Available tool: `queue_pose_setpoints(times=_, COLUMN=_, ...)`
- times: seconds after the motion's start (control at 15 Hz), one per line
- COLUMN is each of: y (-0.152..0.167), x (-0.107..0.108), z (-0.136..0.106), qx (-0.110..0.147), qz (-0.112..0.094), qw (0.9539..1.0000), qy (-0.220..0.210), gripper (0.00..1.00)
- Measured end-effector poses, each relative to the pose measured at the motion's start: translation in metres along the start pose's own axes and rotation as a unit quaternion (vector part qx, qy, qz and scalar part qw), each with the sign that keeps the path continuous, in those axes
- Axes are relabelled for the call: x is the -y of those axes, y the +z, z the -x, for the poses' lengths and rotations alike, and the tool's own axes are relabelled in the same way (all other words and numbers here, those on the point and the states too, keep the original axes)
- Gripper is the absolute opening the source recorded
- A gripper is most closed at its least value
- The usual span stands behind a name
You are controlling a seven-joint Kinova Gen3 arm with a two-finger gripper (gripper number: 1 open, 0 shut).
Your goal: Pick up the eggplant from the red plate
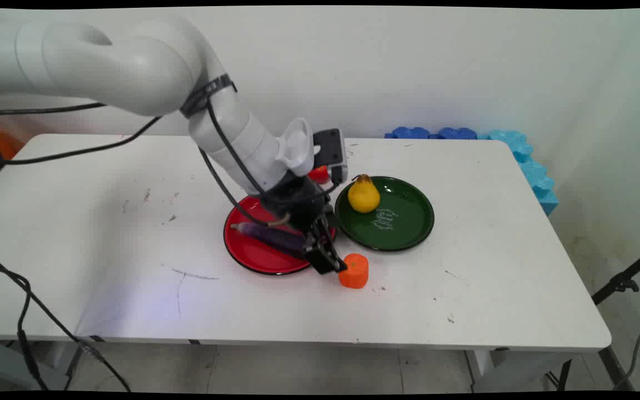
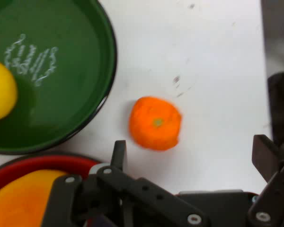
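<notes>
My gripper hangs well above the table at the front right rim of the red plate, open, with nothing between its fingers. An orange, short round piece like a carrot chunk stands on the table just right of the fingertips. In the hand view the orange piece lies ahead of the open gripper, a little left of the middle, apart from both fingers. A purple eggplant lies across the red plate, partly hidden by the hand.
A dark green plate to the right carries a yellow pear; the green plate fills the hand view's upper left. A small red thing peeks out behind the wrist. Blue foam blocks line the back right corner.
</notes>
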Motion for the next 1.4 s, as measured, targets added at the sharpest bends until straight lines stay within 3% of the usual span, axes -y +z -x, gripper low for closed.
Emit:
queue_pose_setpoints(times=0.47, y=-0.016, x=0.051, z=0.022, qx=0.047, qz=-0.019, qw=0.9955, qy=0.079, gripper=1.0)
queue_pose_setpoints(times=0.73, y=-0.015, x=0.072, z=0.035, qx=0.073, qz=-0.016, qw=0.991, qy=0.112, gripper=1.0)
queue_pose_setpoints(times=1.0, y=-0.006, x=0.087, z=0.048, qx=0.093, qz=0.004, qw=0.9849, qy=0.147, gripper=1.0)
queue_pose_setpoints(times=1.2, y=0.006, x=0.091, z=0.059, qx=0.103, qz=0.033, qw=0.9773, qy=0.182, gripper=1.0)
queue_pose_setpoints(times=1.4, y=0.02, x=0.097, z=0.069, qx=0.112, qz=0.045, qw=0.9716, qy=0.203, gripper=1.0)
